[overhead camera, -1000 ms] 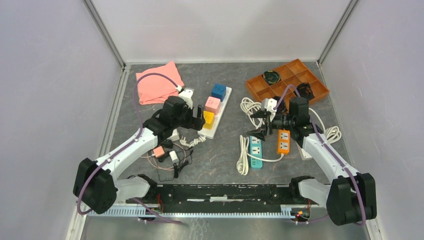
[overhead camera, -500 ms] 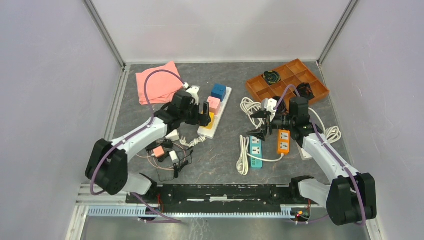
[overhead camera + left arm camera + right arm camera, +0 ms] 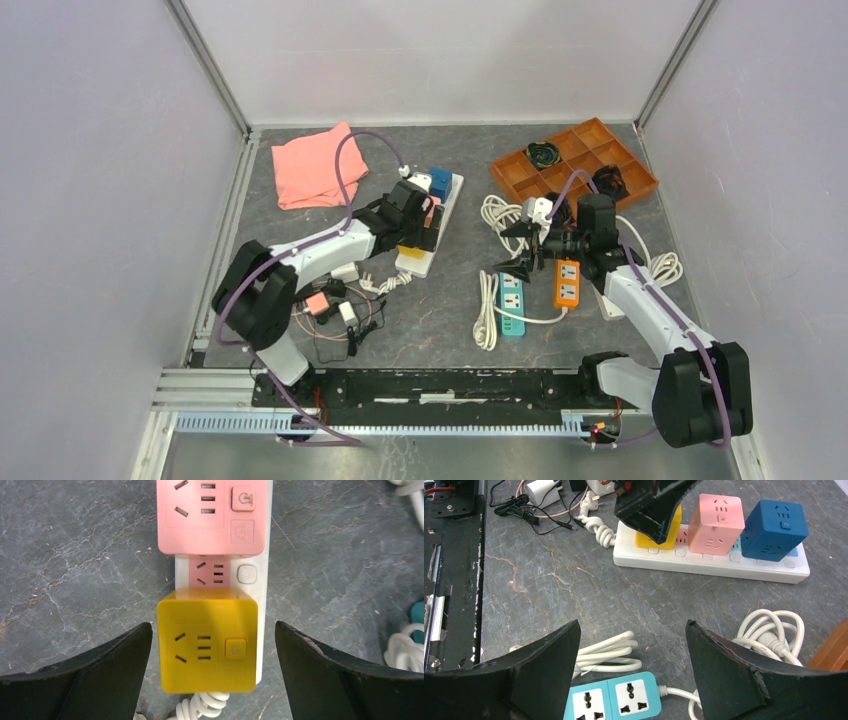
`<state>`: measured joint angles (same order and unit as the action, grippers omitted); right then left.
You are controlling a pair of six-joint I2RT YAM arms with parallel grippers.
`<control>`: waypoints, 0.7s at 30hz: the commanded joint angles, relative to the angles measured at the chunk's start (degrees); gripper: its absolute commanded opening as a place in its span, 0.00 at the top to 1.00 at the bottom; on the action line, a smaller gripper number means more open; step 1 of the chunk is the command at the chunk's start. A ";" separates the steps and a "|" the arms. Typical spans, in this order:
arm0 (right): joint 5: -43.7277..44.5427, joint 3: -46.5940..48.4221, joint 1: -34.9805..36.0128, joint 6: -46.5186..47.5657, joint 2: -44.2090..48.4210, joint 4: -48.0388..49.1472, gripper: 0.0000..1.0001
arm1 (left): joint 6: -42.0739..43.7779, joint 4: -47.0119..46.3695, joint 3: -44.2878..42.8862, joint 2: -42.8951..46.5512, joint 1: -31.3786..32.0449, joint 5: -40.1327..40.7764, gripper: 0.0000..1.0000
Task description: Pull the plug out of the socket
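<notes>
Left pincer (image 3: 212, 629) released astride yellow plug (image 3: 207, 647), pink plug (image 3: 200, 515) just beyond; right pincer (image 3: 631, 627) released

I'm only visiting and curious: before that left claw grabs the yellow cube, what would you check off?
1. Left gripper open: ok.
2. Yellow cube centred between its fingers: ok.
3. Fingers clear of the pink cube: ok.
4. Fingers low enough beside the cube: cannot tell.
5. White power strip held down: not ok; the right gripper hangs open and empty, away from it.
</notes>
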<state>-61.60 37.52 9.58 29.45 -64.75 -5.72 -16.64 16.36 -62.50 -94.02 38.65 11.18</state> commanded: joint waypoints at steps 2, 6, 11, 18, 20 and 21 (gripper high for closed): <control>-0.36 2.12 -0.31 1.19 -0.11 0.02 0.16 | 0.76 2.39 -4.93 -4.04 1.08 5.19 0.10; -0.42 2.20 -0.35 1.27 -0.20 -0.15 0.16 | 0.57 2.53 -5.76 -5.30 1.29 5.04 0.24; -0.82 2.30 -0.32 1.35 -0.38 -0.43 0.16 | 0.63 2.77 -6.21 -5.83 1.34 4.43 0.58; -3.10 0.07 -0.29 -9.68 -1.54 8.74 0.15 | -1.14 1.06 -6.34 0.43 1.34 1.21 0.98; -2.97 -2.68 -0.28 -19.34 -2.02 17.55 0.10 | -2.37 0.22 -6.13 4.10 1.34 -0.27 0.98; -1.59 -4.35 -0.28 -26.10 -1.99 23.74 0.04 | -3.54 -0.39 -5.78 5.54 1.34 -0.91 0.98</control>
<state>-62.94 36.73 9.56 21.69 -66.24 0.12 -16.73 20.25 -66.52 -98.04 39.62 13.45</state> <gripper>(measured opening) 0.890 0.684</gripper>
